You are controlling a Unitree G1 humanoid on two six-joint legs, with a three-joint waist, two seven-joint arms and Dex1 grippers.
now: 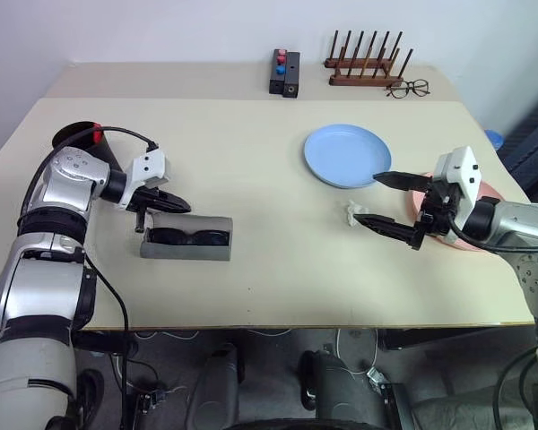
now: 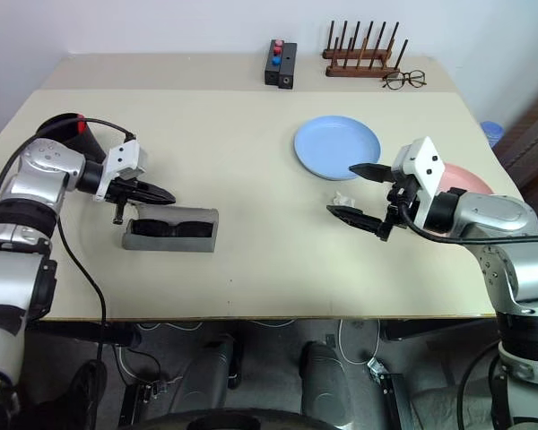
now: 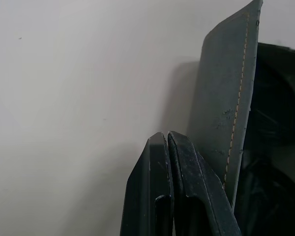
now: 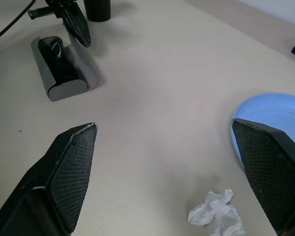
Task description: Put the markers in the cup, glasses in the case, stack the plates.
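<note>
Black glasses (image 1: pixel 187 237) lie inside the open grey case (image 1: pixel 186 250); blue plate (image 1: pixel 347 155) and pink plate (image 2: pixel 471 179) lie unstacked.

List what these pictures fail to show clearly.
- Cup: mostly hidden behind the left arm in the head views, so the inside is unseen; only a red tip shows at its rim.
- Pink plate: largely covered by the right arm and its open tool.
- Sunglasses: sunk in the grey case; the left wrist view gives just a dark shape past the shut left tool.
- Eyeglasses: too small for detail.
</note>
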